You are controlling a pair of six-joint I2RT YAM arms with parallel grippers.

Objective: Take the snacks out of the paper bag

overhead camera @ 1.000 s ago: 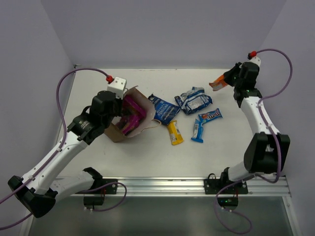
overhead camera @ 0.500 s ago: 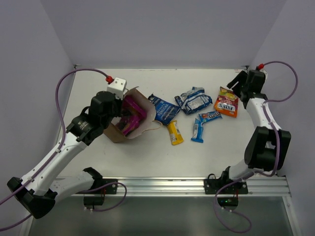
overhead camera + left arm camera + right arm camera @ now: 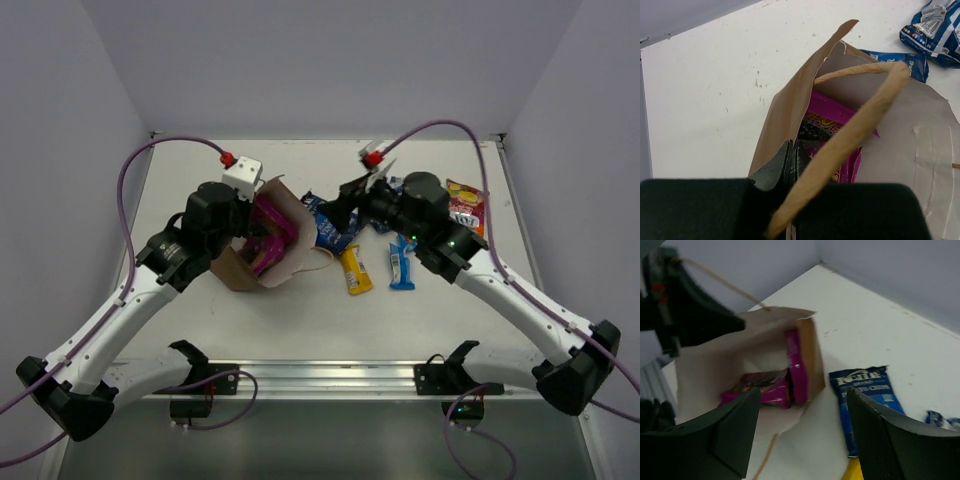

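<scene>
White matte table (image 3: 300, 320): left gripper (image 3: 790, 162) pinches kraft paper bag (image 3: 785, 100), right gripper (image 3: 804, 395) gapes.

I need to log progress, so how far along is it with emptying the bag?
Done: the yellow bar, a blue bar, the dark blue packet and the orange-red packet lie outside the bag. In hand: the left gripper pinches the bag's wall, while the open, empty right gripper points at its mouth. Left: the magenta pouches inside.
</scene>
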